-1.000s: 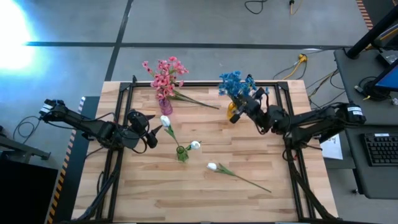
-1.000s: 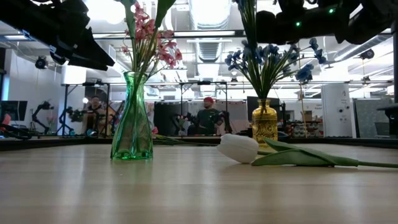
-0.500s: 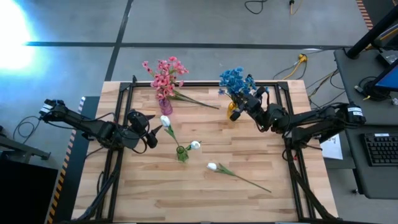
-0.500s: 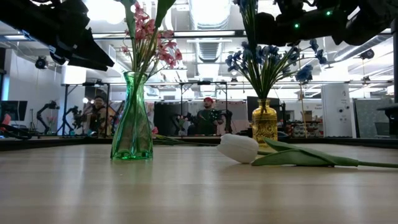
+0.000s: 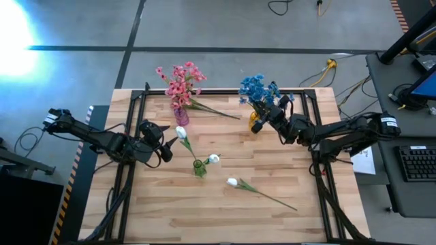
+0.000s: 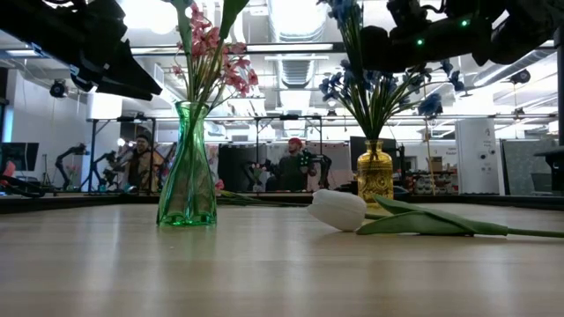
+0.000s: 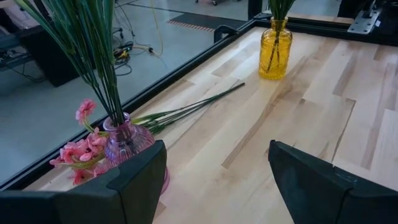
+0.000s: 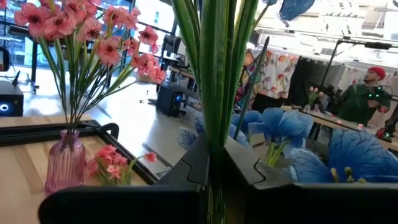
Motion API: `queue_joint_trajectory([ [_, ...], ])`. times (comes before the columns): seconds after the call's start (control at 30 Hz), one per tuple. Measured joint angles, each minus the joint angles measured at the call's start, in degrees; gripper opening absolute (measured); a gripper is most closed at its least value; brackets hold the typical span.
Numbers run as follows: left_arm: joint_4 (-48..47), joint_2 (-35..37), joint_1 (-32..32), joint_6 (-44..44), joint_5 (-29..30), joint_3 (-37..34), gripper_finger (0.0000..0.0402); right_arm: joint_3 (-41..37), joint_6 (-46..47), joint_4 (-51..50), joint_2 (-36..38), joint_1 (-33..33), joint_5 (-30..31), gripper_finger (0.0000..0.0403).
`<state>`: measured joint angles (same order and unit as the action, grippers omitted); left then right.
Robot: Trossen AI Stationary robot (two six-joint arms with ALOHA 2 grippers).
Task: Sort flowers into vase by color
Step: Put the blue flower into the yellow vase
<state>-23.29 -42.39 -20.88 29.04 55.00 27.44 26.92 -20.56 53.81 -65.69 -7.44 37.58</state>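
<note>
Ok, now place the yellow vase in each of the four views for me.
High view: the yellow vase stands near the table's far edge, right of centre, under the blue flowers, beside the right gripper.
Low view: right of centre, behind the white tulip.
Left wrist view: far across the table.
Right wrist view: not visible.
Shared landmark: the pink vase.

Pink flowers (image 5: 180, 83) in pink vase, blue flowers (image 5: 257, 88) in yellow vase, two white tulips in green vase, one loose on table.
</note>
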Motion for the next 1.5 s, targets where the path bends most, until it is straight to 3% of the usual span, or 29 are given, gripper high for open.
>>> queue_joint_trajectory([
  [0.97,-0.05,0.0,0.0,-0.02,0.0,0.0,0.0268,-0.94,3.04,-1.23,-0.04,-0.09,0.02,0.0016],
  [1.5,-0.54,0.0,0.0,-0.02,0.0,0.0,0.0268,-0.96,6.49,-1.49,-0.04,-0.09,4.63,0.0106],
])
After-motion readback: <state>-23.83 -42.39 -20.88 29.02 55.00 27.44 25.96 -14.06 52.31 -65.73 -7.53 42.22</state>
